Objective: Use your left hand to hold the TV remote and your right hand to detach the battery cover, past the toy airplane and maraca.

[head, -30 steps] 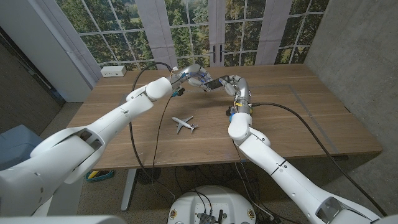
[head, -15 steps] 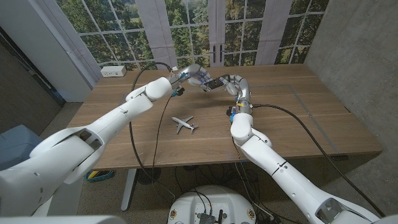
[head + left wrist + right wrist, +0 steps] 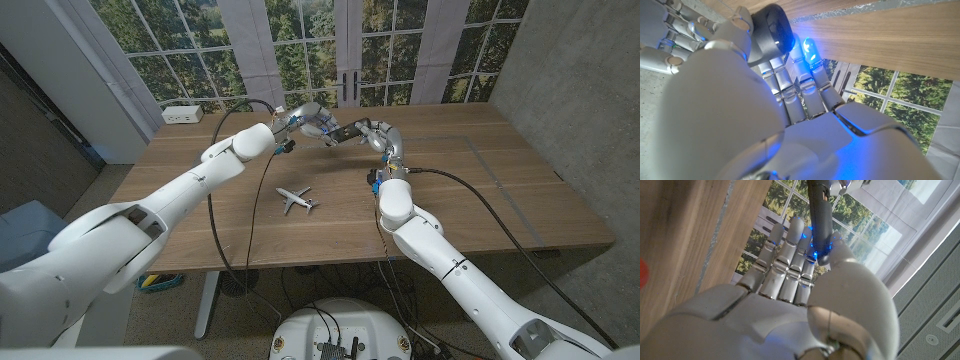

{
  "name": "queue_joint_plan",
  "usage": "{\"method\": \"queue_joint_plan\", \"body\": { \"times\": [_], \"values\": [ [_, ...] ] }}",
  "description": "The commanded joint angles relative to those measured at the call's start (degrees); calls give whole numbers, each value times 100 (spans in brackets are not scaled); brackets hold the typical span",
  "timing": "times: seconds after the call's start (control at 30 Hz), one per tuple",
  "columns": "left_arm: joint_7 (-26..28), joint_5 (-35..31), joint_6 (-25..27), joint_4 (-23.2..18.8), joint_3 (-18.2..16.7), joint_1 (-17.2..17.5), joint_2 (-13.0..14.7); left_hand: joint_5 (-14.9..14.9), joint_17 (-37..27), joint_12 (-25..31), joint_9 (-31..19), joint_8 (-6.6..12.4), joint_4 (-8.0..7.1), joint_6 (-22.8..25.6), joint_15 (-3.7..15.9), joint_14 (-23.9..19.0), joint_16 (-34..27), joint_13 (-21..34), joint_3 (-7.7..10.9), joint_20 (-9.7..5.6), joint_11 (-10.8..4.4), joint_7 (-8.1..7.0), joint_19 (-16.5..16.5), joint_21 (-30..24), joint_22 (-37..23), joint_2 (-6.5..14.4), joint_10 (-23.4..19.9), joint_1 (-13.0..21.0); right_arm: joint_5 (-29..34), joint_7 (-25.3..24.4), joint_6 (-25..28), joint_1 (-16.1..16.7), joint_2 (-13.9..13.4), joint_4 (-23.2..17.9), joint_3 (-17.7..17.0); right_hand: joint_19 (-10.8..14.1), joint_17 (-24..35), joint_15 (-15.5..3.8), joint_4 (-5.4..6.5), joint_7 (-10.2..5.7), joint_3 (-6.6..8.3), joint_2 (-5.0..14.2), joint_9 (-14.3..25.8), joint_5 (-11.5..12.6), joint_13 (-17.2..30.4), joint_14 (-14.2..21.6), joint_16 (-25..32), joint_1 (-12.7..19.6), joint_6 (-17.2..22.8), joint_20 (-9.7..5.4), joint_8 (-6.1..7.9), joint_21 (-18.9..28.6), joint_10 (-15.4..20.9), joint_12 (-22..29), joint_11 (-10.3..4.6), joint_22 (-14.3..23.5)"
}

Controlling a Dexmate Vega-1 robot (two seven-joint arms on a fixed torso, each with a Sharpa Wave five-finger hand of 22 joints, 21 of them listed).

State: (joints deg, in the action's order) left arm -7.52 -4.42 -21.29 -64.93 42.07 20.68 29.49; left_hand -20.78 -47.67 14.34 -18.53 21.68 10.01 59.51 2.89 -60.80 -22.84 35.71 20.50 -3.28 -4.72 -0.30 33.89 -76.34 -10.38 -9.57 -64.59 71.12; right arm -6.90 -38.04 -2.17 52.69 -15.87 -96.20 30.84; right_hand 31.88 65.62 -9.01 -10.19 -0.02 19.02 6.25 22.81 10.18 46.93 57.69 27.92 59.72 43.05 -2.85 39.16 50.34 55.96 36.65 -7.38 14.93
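Left hand [image 3: 310, 117] grips TV remote [image 3: 347, 131]; right wrist view shows right hand [image 3: 805, 280] pinching it.

TV remote [image 3: 347, 132] behind toy airplane [image 3: 295, 198] — between both hands.

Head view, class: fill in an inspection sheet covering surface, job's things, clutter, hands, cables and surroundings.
Surface: wooden table, matte.
Job's things: TV remote held above the far side, between both hands.
Clutter: toy airplane near the middle.
Hands: left hand grips the remote's one end; right hand touches its other end.
Cables: black cables trail across the table from both arms.
Surroundings: windows with trees outside; white power strip at the far left corner.
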Motion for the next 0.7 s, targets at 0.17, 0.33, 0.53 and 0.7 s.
{"method": "queue_joint_plan", "body": {
  "times": [0.17,0.33,0.53,0.7],
  "values": [
    [-17,8,64,-50,4,27,39,-904,-33,-5,-65,-13,-24,70,1079,-774,15,18,636,-678,-536,-16,-53,-40,-10,425,-585,404,-68,15,-1539,43,265,711,-117,-51,66,-298,972,-15,1020,491,117,22,183,-25,-24,132,-77,-259,-19,144,48,113,-203,-24],
    [13,-1,105,-147,-15,74,76,-901,-29,-10,-63,-20,-26,85,1079,-771,35,27,643,-675,-535,-15,-58,-50,-8,425,-587,401,-28,19,-1678,65,306,760,-151,-95,119,-311,991,-46,1074,490,220,40,340,-1,-36,79,-46,-295,27,229,46,209,-291,-60],
    [22,-2,145,-242,-36,118,115,-899,-44,-21,-74,-27,-25,78,1079,-780,39,27,650,-676,-535,-19,-64,-59,-6,422,-585,398,-30,46,-1741,108,333,748,-192,-145,199,-328,1019,-52,1134,490,395,70,563,64,-26,11,-11,-325,113,343,17,337,-352,-102],
    [45,-19,170,-336,-55,160,151,-897,-41,-25,-77,-35,-27,82,1079,-769,62,34,656,-675,-535,-26,-68,-70,-4,420,-591,392,-30,70,-1815,141,354,745,-217,-141,232,-336,1018,-42,1167,489,475,81,635,79,-26,-5,-5,-329,148,401,32,387,-364,-120]
  ]
}}
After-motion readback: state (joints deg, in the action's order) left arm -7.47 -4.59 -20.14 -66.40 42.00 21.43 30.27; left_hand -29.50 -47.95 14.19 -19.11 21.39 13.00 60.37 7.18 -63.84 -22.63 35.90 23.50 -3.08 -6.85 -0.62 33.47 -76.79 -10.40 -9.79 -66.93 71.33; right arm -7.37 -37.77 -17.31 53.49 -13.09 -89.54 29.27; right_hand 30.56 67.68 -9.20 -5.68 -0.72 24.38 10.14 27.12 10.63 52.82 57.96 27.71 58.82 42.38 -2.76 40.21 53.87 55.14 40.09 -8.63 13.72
